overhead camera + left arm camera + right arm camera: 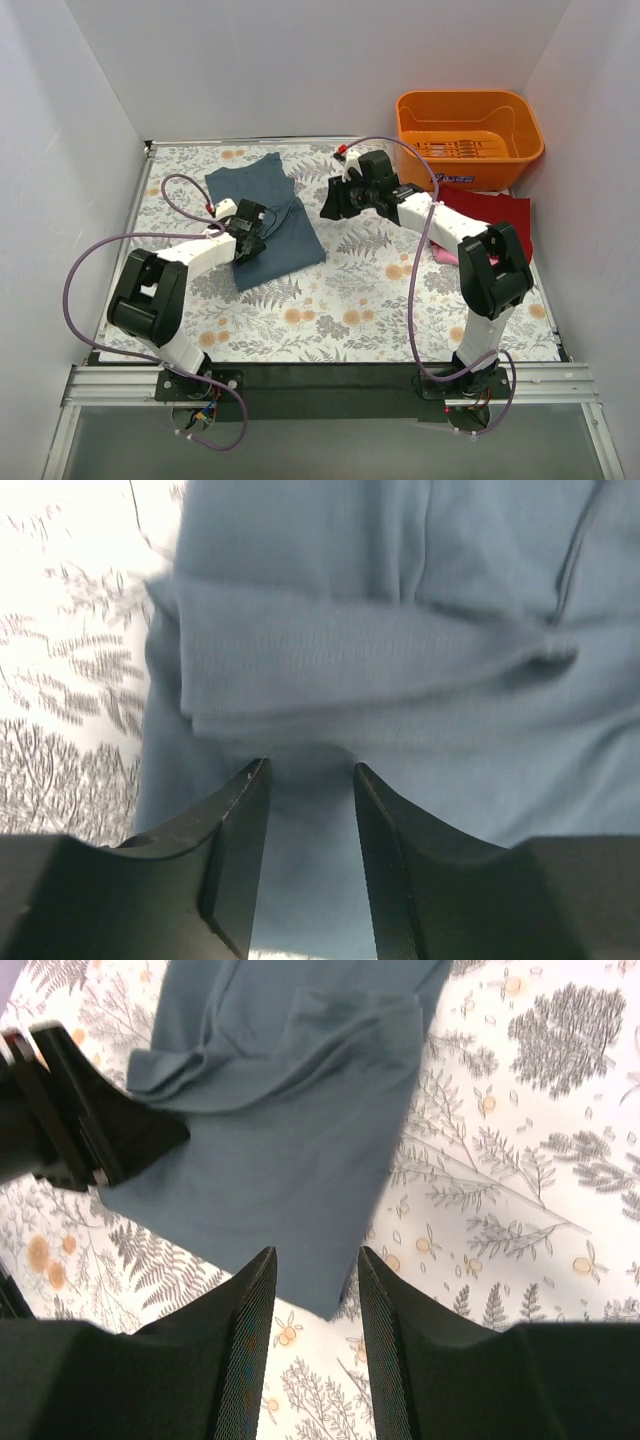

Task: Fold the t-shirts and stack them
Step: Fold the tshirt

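White walls box in a fern-and-flower surface (350,310). The blue-grey shirt (295,240) lies rumpled toward the far left corner, with a sleeve folded across it. The left pincer (245,252) sits low over its near left part, jaws narrowly parted above the cloth. The right pincer (328,205) hovers just beside the shirt's right edge, jaws apart and empty. The red shirt (495,215) and pink shirt (442,255) lie at the right edge.

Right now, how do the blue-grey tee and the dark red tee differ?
Place: the blue-grey t-shirt lies left of centre; the dark red t-shirt lies at the right edge, beside the orange basket. Access: the left gripper hangs over the blue-grey one; the right arm partly hides the dark red one. Both lie on the table.
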